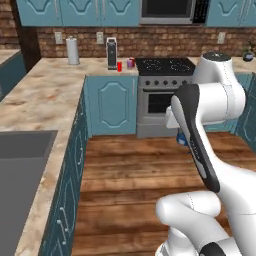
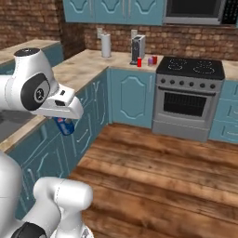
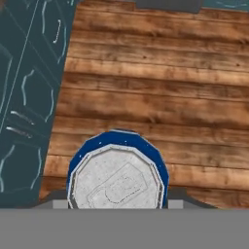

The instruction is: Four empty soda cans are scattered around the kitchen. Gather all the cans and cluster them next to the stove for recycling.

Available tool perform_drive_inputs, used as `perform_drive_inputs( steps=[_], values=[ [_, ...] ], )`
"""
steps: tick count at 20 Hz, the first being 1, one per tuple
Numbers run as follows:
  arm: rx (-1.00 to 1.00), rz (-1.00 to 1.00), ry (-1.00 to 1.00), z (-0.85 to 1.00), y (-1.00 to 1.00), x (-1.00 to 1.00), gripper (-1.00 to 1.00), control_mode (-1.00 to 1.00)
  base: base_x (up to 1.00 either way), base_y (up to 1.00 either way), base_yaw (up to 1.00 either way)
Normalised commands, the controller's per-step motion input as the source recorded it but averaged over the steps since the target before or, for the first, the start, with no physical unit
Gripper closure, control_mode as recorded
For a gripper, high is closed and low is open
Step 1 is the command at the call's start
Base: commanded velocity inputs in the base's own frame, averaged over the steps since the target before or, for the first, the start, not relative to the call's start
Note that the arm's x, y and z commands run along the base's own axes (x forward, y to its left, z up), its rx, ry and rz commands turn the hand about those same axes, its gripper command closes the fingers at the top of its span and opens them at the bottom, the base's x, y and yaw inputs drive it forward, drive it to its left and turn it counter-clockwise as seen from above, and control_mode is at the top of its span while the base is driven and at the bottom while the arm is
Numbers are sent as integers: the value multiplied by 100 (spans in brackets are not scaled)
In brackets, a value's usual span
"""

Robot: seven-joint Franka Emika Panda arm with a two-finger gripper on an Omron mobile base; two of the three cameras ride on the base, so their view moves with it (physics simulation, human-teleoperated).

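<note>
Closest to my hand camera sits the blue soda can [image 3: 116, 170], its silver top facing the lens, and my gripper [image 3: 116, 204] is clamped on its sides. From the right base view I see the same blue can [image 2: 65, 125] hanging under the gripper [image 2: 64, 122] above the wooden floor [image 2: 162, 172], just in front of the teal cabinet doors [image 2: 88, 125]; from the left base view only a sliver of the blue can [image 1: 181, 137] peeks out beside my arm.

Reading the far desk [image 1: 55, 80] from left to right: a paper-towel roll [image 1: 73, 51] stands upright, then a coffee machine [image 1: 112, 53], then a red soda can [image 1: 119, 66] just beside the machine, then a purple soda can [image 1: 130, 63] near the edge of the stove [image 1: 162, 95] with another red can just behind it. These cans stand upright on the desk, close together yet apart. A microwave [image 1: 167, 11] hangs over the stove. I count four cans: one blue in my grip, two red and one purple by the stove. At the left edge, a grey sink [image 1: 20, 170] is set into the near desk; I cannot see anything in it. Open floor lies between my arm and the stove.
</note>
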Motion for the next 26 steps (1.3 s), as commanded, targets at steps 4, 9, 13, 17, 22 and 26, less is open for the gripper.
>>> perform_drive_inputs(
  steps=[4, 9, 13, 17, 22, 26],
  values=[
    [0, 0, 0, 0, 0, 0, 100, 100, 98, -36, 0],
    [0, 0, 0, 0, 0, 0, 100, 100, 96, -38, 0],
    [0, 0, 0, 0, 0, 0, 100, 100, 95, -38, 0],
    [0, 0, 0, 0, 0, 0, 100, 100, 91, -39, 0],
    [0, 0, 0, 0, 0, 0, 100, 100, 84, -39, 0],
    [0, 0, 0, 0, 0, 0, 100, 100, 67, -43, 0]
  ],
)
